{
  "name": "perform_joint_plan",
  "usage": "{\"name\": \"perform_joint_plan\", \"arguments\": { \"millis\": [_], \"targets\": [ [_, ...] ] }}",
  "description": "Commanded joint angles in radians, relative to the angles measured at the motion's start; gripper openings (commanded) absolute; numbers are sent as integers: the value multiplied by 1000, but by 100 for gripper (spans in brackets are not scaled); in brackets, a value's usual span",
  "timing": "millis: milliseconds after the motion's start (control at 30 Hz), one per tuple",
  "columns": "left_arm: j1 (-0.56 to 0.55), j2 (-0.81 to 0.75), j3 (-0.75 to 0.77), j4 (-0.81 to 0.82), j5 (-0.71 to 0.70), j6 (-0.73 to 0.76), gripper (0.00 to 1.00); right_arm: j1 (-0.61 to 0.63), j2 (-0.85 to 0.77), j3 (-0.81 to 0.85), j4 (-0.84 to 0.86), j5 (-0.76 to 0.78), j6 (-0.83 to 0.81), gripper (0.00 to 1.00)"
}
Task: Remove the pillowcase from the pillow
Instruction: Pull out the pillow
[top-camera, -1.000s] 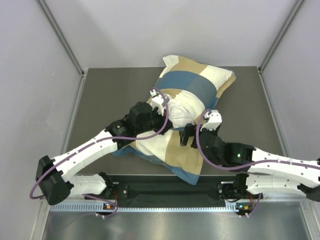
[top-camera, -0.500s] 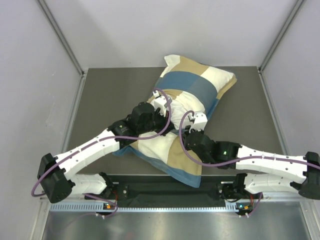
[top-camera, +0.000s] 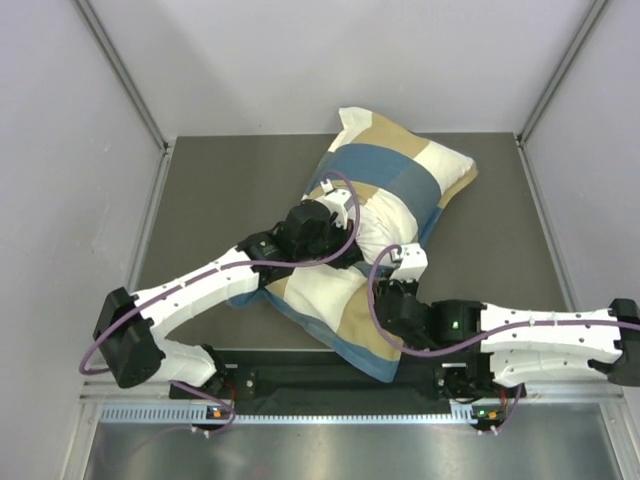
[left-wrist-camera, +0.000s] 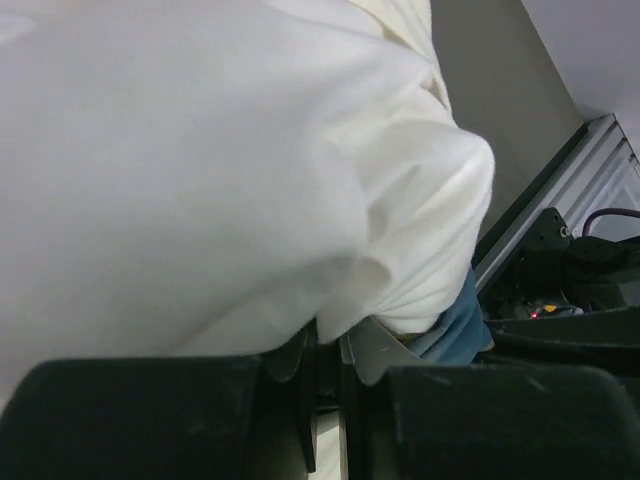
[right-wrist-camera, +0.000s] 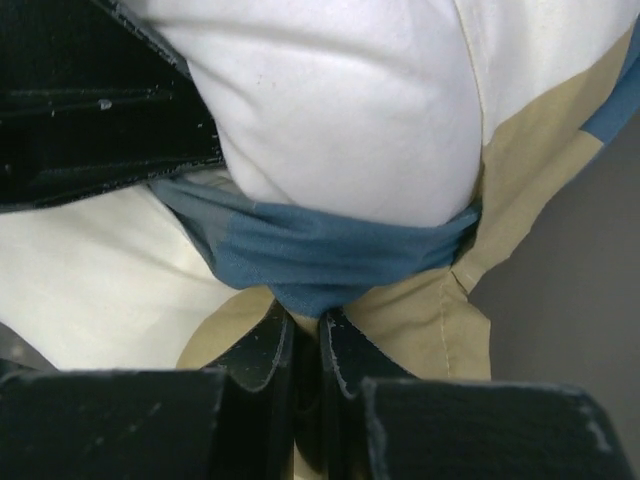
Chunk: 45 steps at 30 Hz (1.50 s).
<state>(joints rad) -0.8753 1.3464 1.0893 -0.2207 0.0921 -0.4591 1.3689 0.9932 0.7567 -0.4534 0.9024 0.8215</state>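
Stripping step, both grips set: your right fingers (right-wrist-camera: 318, 335) are clenched on the bunched blue edge of the pillowcase (right-wrist-camera: 320, 262), and your left fingers (left-wrist-camera: 340, 352) pinch a fold of the white pillow (left-wrist-camera: 200, 150) that bulges from it, the bundle lying on the desk (top-camera: 220, 180). Seen from above, both arms reach forward and inward, the left wrist over the middle of the pillowcase, the right low at its near side. The next move probably calls for drawing the two grips apart without letting either fold slip.
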Motion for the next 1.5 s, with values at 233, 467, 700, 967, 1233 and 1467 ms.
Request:
{"name": "perform_joint_plan", "arguments": {
  "millis": [233, 467, 700, 967, 1233, 1467],
  "targets": [
    [180, 57, 211, 412, -223, -118, 0, 292, 143, -85, -125, -152, 431, 0],
    [268, 54, 273, 419, -178, -142, 0, 328, 128, -146, -116, -166, 516, 0],
    [314, 74, 320, 417, -126, -167, 0, 351, 147, -186, -84, -174, 565, 0],
    [314, 50, 272, 408, -97, -162, 0, 351, 128, -114, -128, -100, 542, 0],
    [314, -10, 97, 397, -54, -144, 0, 354, -24, 205, -353, 24, 340, 34],
    [314, -20, 72, 400, -31, -139, 0, 360, -99, 297, -505, 78, 353, 97]
  ]
}}
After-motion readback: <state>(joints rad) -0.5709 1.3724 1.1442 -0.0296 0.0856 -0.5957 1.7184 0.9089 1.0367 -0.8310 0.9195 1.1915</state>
